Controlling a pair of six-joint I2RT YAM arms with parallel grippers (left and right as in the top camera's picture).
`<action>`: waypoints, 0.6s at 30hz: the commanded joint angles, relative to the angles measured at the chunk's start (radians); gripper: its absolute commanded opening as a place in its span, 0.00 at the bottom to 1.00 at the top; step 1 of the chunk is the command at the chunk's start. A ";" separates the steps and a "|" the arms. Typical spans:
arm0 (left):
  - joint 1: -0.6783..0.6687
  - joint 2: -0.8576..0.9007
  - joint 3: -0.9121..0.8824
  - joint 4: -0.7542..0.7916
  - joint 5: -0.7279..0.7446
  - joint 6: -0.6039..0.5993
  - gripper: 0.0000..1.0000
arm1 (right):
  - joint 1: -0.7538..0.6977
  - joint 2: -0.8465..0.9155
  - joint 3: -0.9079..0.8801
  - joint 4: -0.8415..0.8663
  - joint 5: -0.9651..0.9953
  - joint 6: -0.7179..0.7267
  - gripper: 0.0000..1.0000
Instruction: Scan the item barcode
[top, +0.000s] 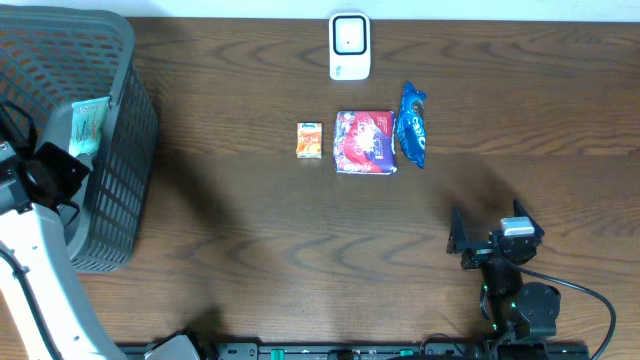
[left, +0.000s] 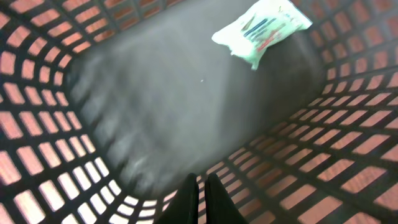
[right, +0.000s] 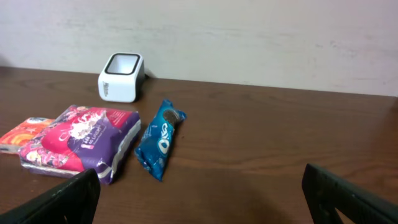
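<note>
My right gripper (right: 200, 196) hangs wide open and empty. The blue cookie pack (right: 160, 140) lies ahead, slightly left of it, with the scanner (right: 121, 76) beyond. My left gripper (left: 200, 180) is pinched shut on nothing inside the basket (top: 130, 150). Closing carelessly, I could squirt the glossy wrapper sideways into the purple pack (right: 81, 140) just beside it.
</note>
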 joint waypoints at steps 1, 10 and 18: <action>-0.001 0.026 0.005 0.066 0.018 0.010 0.07 | -0.008 -0.006 -0.003 -0.002 -0.002 -0.012 0.99; -0.001 0.145 0.005 0.240 0.244 0.011 0.15 | -0.008 -0.006 -0.003 -0.002 -0.002 -0.012 0.99; -0.001 0.145 0.005 0.163 0.426 0.093 0.08 | -0.008 -0.006 -0.003 -0.002 -0.002 -0.012 0.99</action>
